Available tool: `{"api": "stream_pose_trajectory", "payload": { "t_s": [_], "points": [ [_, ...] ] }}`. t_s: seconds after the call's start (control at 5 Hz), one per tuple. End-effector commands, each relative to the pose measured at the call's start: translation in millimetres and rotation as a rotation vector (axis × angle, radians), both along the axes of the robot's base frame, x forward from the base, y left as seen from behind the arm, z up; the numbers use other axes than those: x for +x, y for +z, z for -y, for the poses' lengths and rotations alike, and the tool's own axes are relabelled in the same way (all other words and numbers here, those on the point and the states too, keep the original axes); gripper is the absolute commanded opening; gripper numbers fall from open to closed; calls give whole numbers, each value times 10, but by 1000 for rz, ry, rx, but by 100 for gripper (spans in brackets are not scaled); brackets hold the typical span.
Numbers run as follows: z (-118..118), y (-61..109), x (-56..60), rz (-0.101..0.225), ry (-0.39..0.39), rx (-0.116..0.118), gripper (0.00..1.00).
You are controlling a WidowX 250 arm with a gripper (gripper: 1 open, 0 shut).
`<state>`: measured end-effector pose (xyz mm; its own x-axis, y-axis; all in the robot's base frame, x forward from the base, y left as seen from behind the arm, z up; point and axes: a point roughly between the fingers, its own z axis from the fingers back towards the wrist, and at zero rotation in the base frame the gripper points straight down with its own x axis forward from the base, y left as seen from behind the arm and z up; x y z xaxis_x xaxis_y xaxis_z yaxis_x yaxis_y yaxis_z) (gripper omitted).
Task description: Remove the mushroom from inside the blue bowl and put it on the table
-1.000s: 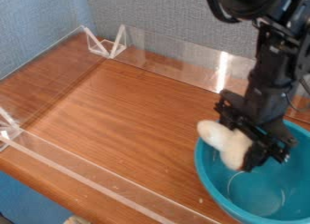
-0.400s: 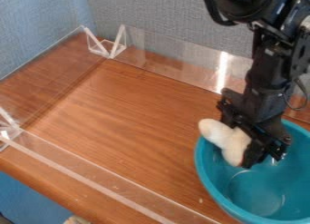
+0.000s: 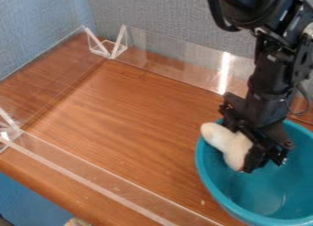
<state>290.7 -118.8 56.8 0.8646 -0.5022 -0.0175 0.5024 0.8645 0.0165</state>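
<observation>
The blue bowl (image 3: pixel 251 200) sits at the table's (image 3: pixel 123 120) right front corner, partly cut off by the picture's edge. My gripper (image 3: pixel 257 155) points straight down over the bowl's left part, its black fingers shut on the mushroom (image 3: pixel 221 138). The mushroom's cream-white body sticks out to the left of the fingers, at about the height of the bowl's left rim. Its cap end is hidden behind the fingers. I cannot tell whether the mushroom touches the rim.
Low clear acrylic walls edge the wood tabletop at the back (image 3: pixel 184 54) and along the front (image 3: pixel 86 170). A clear triangular bracket (image 3: pixel 113 45) stands in the far left corner. Bare wood stretches left of the bowl.
</observation>
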Motion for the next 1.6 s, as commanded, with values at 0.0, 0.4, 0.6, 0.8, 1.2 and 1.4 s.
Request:
{"api": "stream_pose_trajectory", "payload": {
  "t_s": [0.0,0.4,0.6,0.8,1.2,1.4],
  "points": [
    [176,120,141,55,-32,-15,0],
    [293,176,224,72,-41,-10,0],
    [217,321,196,88,-78,-10,0],
    [143,458,171,102,-115,-10,0],
    [-607,1246,29,215,48,30,0],
    [-1105,1253,-48,212,186,56,0]
  ]
}}
